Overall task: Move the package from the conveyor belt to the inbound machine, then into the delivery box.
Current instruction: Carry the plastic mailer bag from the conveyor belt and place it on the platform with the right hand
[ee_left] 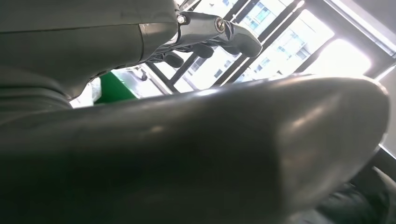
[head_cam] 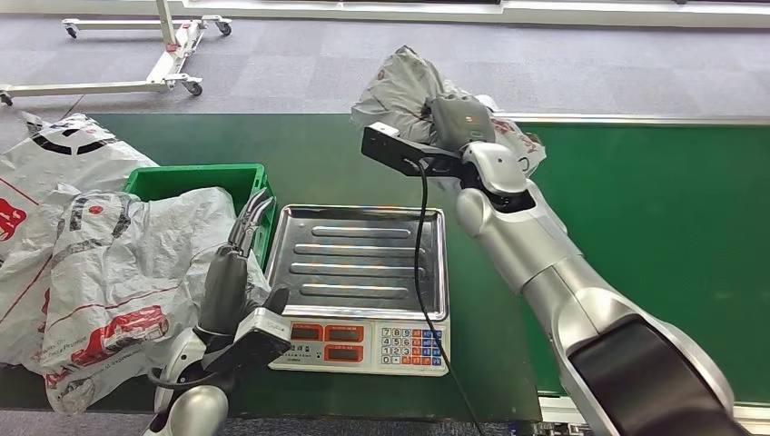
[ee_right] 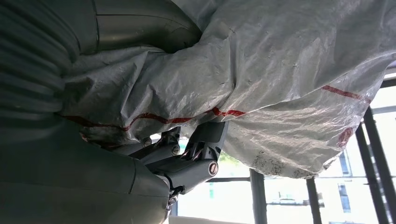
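The right robot hand (head_cam: pixel 451 123) grasps the grey package (head_cam: pixel 404 86) and holds it above the green conveyor belt (head_cam: pixel 654 209), behind the scale (head_cam: pixel 363 282). This looks like the carrying step. Next, the package must be lowered onto the scale's metal tray. The left robot hand (head_cam: pixel 247 232) is released, beside the green box (head_cam: pixel 195 177)
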